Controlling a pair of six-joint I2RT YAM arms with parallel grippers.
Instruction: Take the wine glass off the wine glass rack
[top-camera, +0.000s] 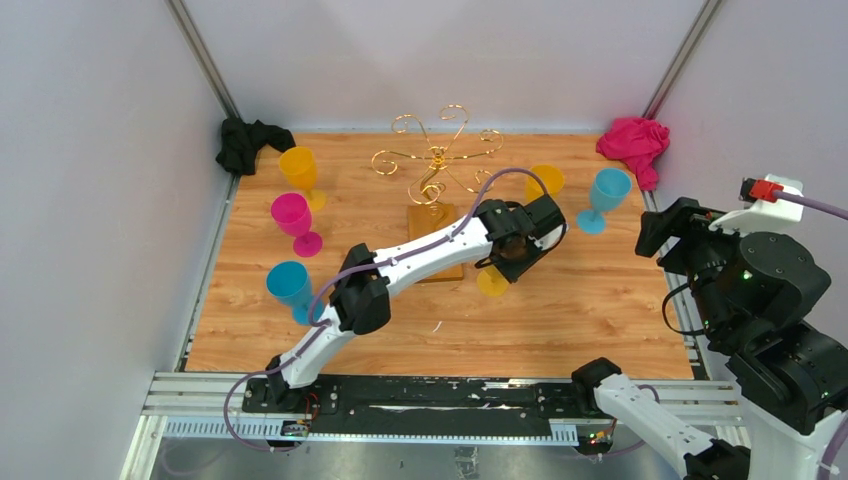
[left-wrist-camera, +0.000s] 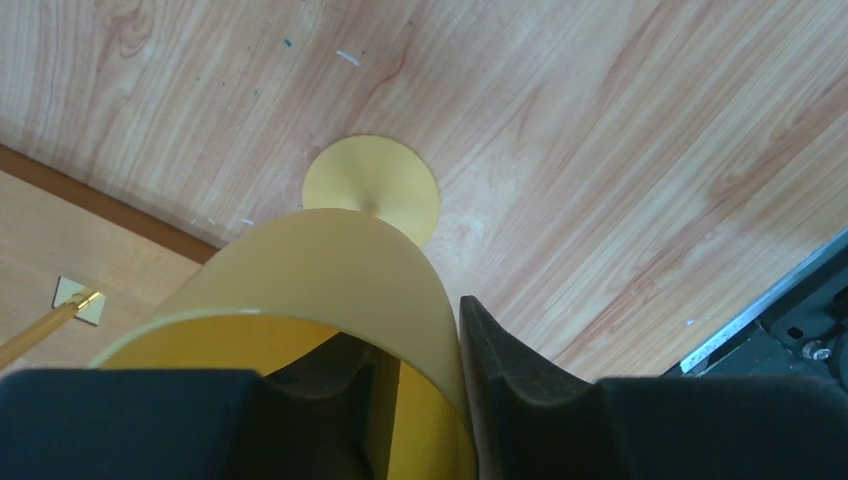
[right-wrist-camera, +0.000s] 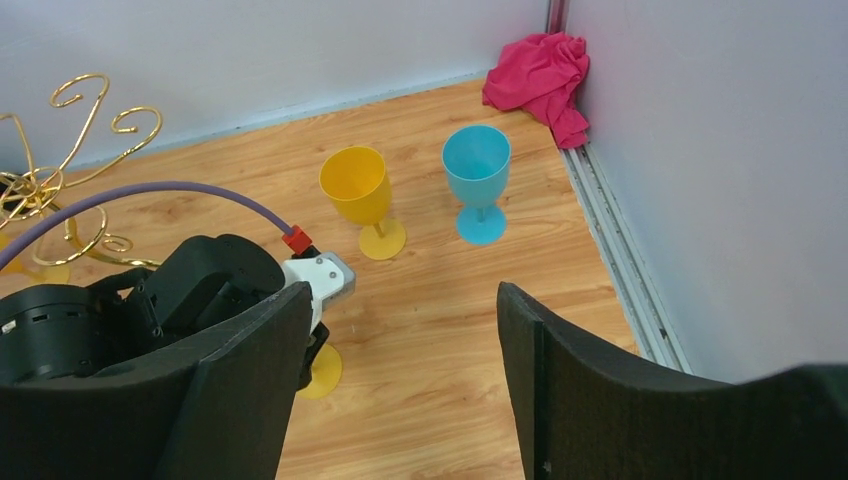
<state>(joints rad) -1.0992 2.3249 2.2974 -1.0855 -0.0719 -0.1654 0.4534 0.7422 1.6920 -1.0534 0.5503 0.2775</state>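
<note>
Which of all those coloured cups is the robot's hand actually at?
The yellow glass by the base of the wine glass rack: only its rim has the left gripper straddling it.

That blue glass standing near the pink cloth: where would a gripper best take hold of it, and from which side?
Probably the bowl of the blue glass, approached from the arms' side. It stands upright, mouth up; the bowl is wide, the stem thin. The wall and pink cloth lie beyond it, and the open right gripper faces it from the arms' side.
</note>
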